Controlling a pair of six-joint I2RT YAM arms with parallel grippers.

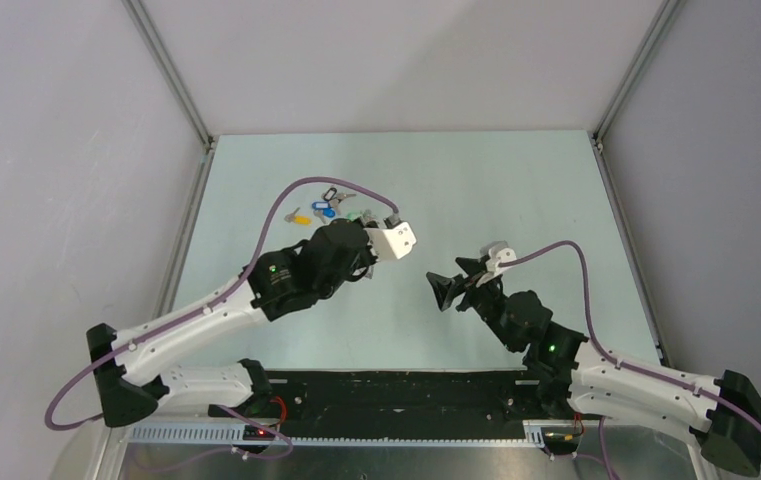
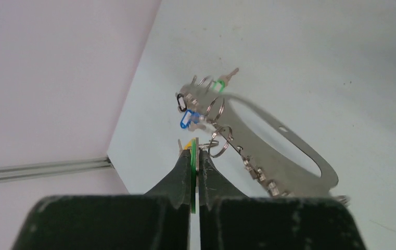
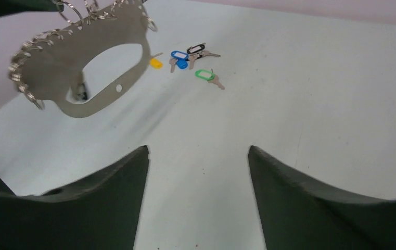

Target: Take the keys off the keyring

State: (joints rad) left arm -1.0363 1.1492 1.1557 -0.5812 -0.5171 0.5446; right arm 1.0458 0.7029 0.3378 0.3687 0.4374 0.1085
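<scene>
Left gripper (image 2: 194,152): jaws pinched shut on keyring (image 3: 47,67), held aloft. Right gripper (image 3: 198,151): jaws wide, near keyring. Keys (image 3: 190,58): loose beyond keyring.

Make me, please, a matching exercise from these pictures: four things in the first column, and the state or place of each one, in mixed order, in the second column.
Things:
1. left gripper
2. right gripper
3. keyring
4. green tag

States or places:
a. lies on the table
b. open and empty
c. raised in the air, off the surface
d. shut

Pairs: 1-d, 2-b, 3-c, 4-a.
</scene>
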